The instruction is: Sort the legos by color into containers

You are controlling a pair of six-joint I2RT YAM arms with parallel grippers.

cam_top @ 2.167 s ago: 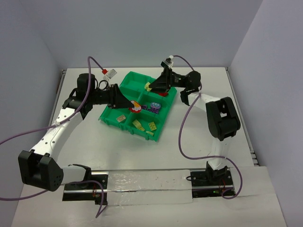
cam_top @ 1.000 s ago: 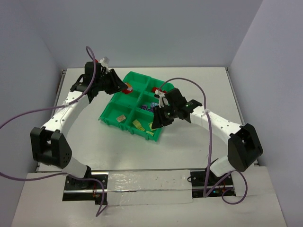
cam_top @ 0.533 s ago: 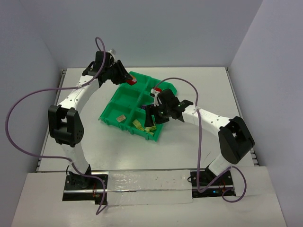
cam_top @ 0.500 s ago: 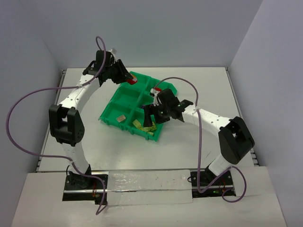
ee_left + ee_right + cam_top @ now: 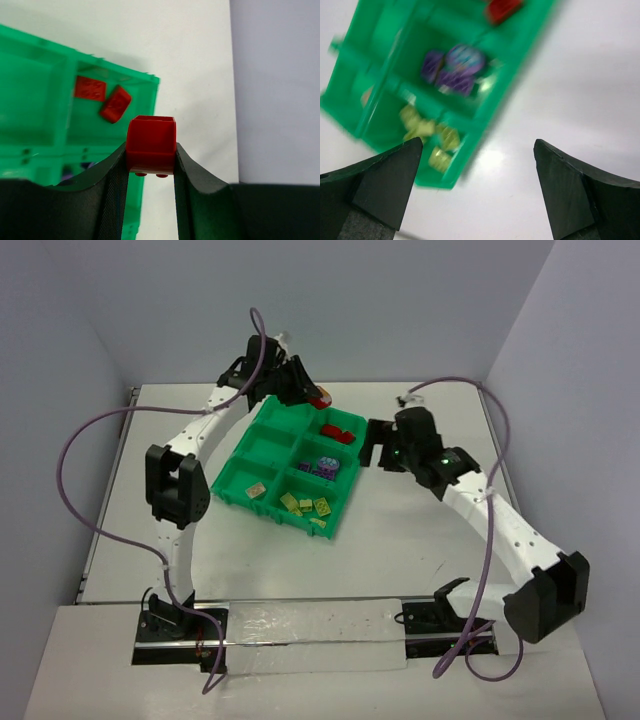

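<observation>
The green tray (image 5: 232, 483) of containers lies at mid-table. Its far right compartment holds two red legos (image 5: 338, 432), the one nearer has purple legos (image 5: 322, 468), and the near right one has several yellow legos (image 5: 305, 505). One tan brick (image 5: 256, 490) lies in the near left compartment. My left gripper (image 5: 312, 397) hangs over the tray's far right corner, shut on a red lego (image 5: 151, 144); below it lie the two red legos (image 5: 102, 96). My right gripper (image 5: 477, 150) is open and empty, over bare table right of the tray (image 5: 485, 127).
The white table (image 5: 420, 530) spreads right of and in front of the tray. Grey walls close the back and both sides. The left arm's purple cable (image 5: 75, 455) loops over the left half of the table.
My right gripper opened over the near right compartment, left a yellow lego there and drew back to the right. My left arm swung the red lego toward the tray's far right corner.
</observation>
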